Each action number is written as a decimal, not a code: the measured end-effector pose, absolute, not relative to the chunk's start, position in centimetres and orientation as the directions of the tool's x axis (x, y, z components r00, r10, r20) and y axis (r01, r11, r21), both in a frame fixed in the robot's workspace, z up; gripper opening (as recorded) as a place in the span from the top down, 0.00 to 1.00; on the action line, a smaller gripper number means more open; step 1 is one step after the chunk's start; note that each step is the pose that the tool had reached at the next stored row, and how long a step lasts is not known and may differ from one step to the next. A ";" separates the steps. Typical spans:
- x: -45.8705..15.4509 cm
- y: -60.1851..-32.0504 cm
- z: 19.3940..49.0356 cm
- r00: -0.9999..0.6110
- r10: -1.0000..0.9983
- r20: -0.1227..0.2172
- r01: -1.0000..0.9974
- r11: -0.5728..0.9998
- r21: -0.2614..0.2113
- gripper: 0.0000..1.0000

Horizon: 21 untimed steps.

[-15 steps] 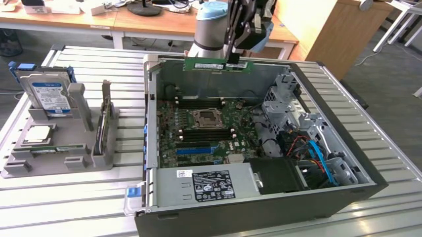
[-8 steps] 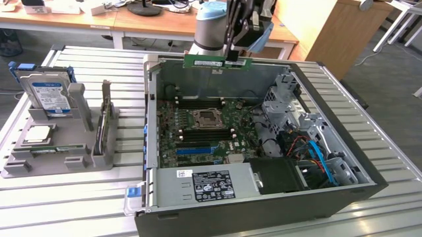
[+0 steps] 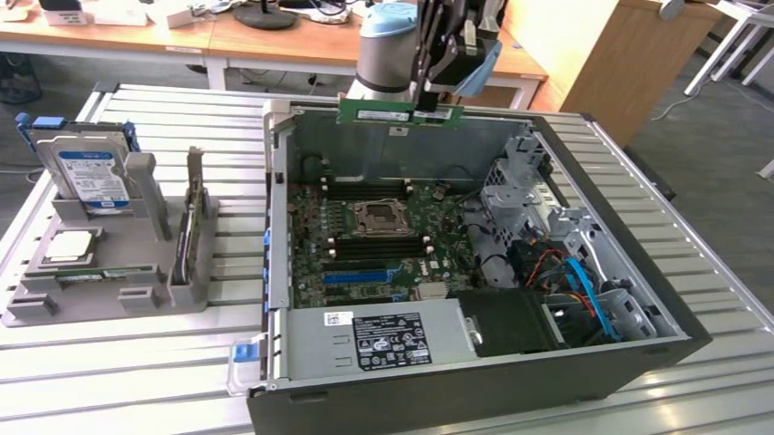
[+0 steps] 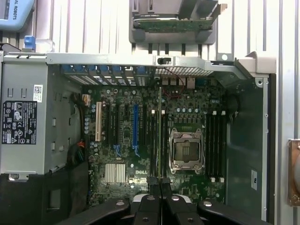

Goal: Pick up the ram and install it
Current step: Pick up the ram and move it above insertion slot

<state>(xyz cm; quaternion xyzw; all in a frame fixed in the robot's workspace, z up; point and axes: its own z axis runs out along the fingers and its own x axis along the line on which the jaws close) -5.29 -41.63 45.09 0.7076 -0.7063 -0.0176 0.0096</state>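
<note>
The open computer case [image 3: 484,394] is lying on the slatted table [image 3: 121,381]. The wrist view is showing "DELL" printed on its motherboard [image 4: 126,140]. The gripper [image 3: 430,111] is pinching the green ram [image 3: 397,115], white-labelled, above the case's far wall.

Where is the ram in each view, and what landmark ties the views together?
Exterior view: the ram hangs in the gripper over the far wall of the computer case.
Wrist view: the ram is edge-on, a thin strip from the gripper, beside the CPU socket.
Shared landmark: the empty CPU socket.
</note>
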 end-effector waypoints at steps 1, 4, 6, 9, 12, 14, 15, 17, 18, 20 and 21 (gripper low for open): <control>-5.1 -41.6 45.1 0.002 -1.000 -0.011 -0.999 -0.002 0.038 0.88; -4.6 -41.7 45.1 0.002 -1.000 -0.011 -0.999 -0.002 0.038 0.88; -4.4 -41.7 45.1 0.002 -1.000 -0.011 -0.999 -0.002 0.038 0.88; -4.4 -41.7 45.1 0.002 -1.000 -0.011 -0.999 -0.002 0.038 0.88; -4.4 -41.7 45.0 0.002 -1.000 -0.012 -0.999 -0.002 0.038 0.88; -4.4 -41.7 44.8 0.002 -1.000 -0.014 -0.999 -0.002 0.037 0.88; -4.4 -41.7 44.7 0.002 -1.000 -0.016 -0.999 -0.002 0.036 0.88; -4.4 -41.7 44.5 0.002 -1.000 -0.018 -0.999 -0.002 0.035 0.88; -4.4 -41.7 44.3 0.002 -1.000 -0.020 -0.999 -0.003 0.035 0.88; -4.4 -41.7 44.0 0.002 -1.000 -0.021 -0.999 -0.003 0.035 0.88; -4.4 -41.7 43.9 0.002 -1.000 -0.022 -0.999 -0.003 0.035 0.88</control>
